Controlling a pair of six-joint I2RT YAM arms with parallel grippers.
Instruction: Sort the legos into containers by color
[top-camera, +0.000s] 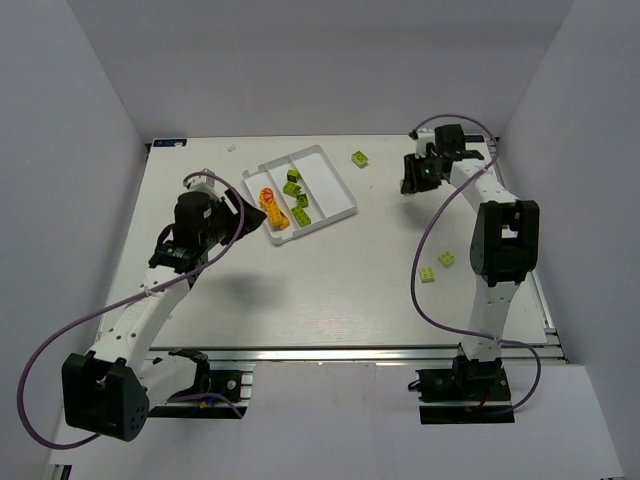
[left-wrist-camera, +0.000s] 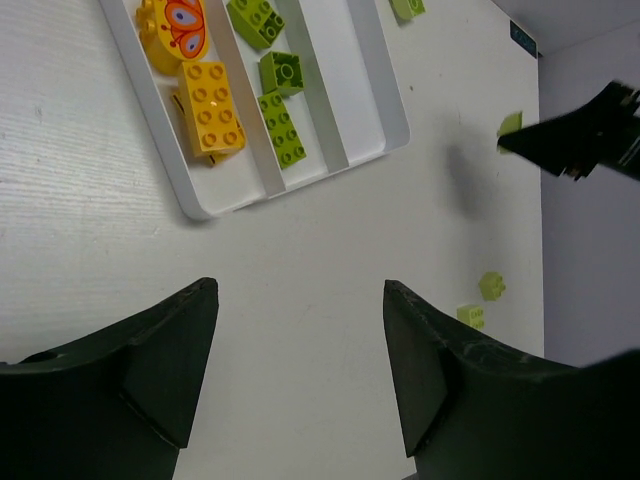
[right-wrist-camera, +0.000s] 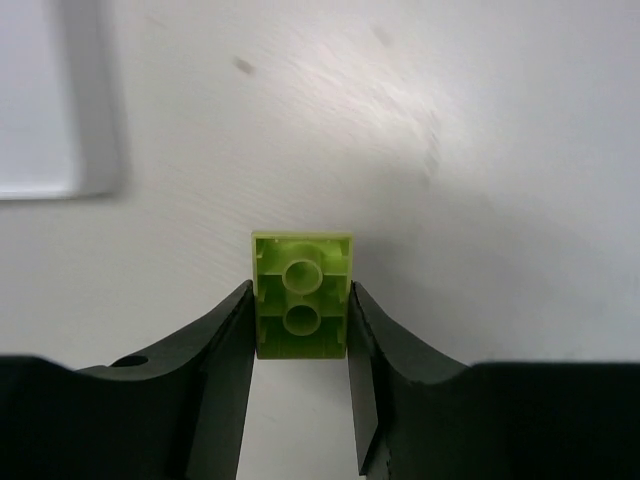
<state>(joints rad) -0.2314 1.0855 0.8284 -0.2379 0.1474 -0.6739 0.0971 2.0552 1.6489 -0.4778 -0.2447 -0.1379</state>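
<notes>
The white three-compartment tray (top-camera: 326, 182) lies at the back middle of the table. Its left compartment holds orange-yellow bricks (top-camera: 272, 208); the middle one holds lime green bricks (top-camera: 296, 196). The left wrist view shows an orange brick (left-wrist-camera: 213, 108), a green brick (left-wrist-camera: 281, 128) and the tray's bare right compartment (left-wrist-camera: 335, 90). My left gripper (top-camera: 240, 207) is open and empty (left-wrist-camera: 300, 340) beside the tray's near left end. My right gripper (top-camera: 411, 182) is shut on a lime green brick (right-wrist-camera: 303, 295), its hollow underside towards the camera, above the table right of the tray.
A loose green brick (top-camera: 359, 158) lies behind the tray's right end. Two more green bricks (top-camera: 447, 259) (top-camera: 428, 274) lie near the right arm; they also show in the left wrist view (left-wrist-camera: 491, 286). A tray corner (right-wrist-camera: 60, 120) shows in the right wrist view. White walls enclose the table.
</notes>
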